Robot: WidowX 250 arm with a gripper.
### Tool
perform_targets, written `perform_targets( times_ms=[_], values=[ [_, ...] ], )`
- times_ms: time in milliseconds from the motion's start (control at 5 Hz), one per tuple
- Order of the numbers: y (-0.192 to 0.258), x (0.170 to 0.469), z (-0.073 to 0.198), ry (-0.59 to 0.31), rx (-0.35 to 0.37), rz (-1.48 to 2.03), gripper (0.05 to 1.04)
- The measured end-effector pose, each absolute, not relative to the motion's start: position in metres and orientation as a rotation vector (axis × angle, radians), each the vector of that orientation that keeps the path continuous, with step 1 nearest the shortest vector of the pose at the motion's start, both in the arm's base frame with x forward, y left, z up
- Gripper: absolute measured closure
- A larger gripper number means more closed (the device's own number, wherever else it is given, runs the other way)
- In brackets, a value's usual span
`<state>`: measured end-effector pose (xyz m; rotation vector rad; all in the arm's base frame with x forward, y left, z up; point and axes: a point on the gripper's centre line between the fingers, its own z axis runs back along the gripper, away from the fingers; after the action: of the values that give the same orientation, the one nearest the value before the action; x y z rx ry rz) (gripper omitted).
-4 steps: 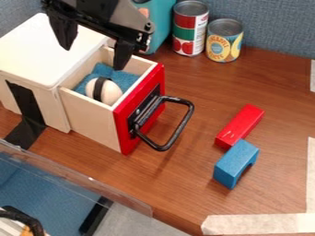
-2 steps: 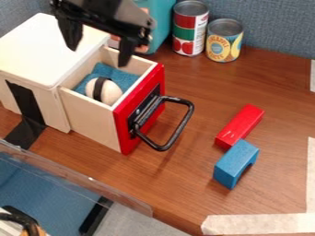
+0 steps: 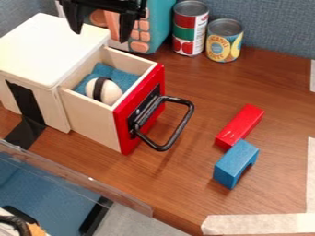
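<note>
The black gripper (image 3: 101, 34) hangs at the upper left with its fingers apart and nothing between them, above the back of the white-topped wooden box (image 3: 49, 48). Below and to its right, the box's drawer (image 3: 92, 120) stands pulled out, with a red front (image 3: 125, 133) and a black handle (image 3: 178, 131). Inside the drawer lie a blue cloth (image 3: 120, 76) and a pale rounded object with a black band (image 3: 109, 92). On the wood surface at right, a red block (image 3: 240, 125) lies just behind a blue arched block (image 3: 232, 166).
Two cans, one red and green (image 3: 189, 27) and one yellow and blue (image 3: 224, 41), stand at the back beside a teal box (image 3: 159, 23). Black tape (image 3: 27, 108) marks the box's left side. A clear plastic edge (image 3: 80, 177) crosses the lower left; pale tape (image 3: 258, 224) lies at lower right.
The gripper has moved back, away from the drawer, uncovering more of the teal box. The drawer, its contents and the blocks have stayed put.
</note>
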<state>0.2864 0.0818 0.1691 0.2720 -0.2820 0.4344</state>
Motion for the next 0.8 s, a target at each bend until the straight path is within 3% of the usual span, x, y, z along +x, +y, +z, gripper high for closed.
perform_targets(
  times_ms=[200,400,800],
  values=[
    [0.094,0.292,0.160,-0.259,0.182,0.517,0.084],
    [0.088,0.290,0.146,-0.237,0.138,0.541,0.084],
    [0.080,0.267,0.109,-0.158,0.118,0.539,0.084]
  ],
)
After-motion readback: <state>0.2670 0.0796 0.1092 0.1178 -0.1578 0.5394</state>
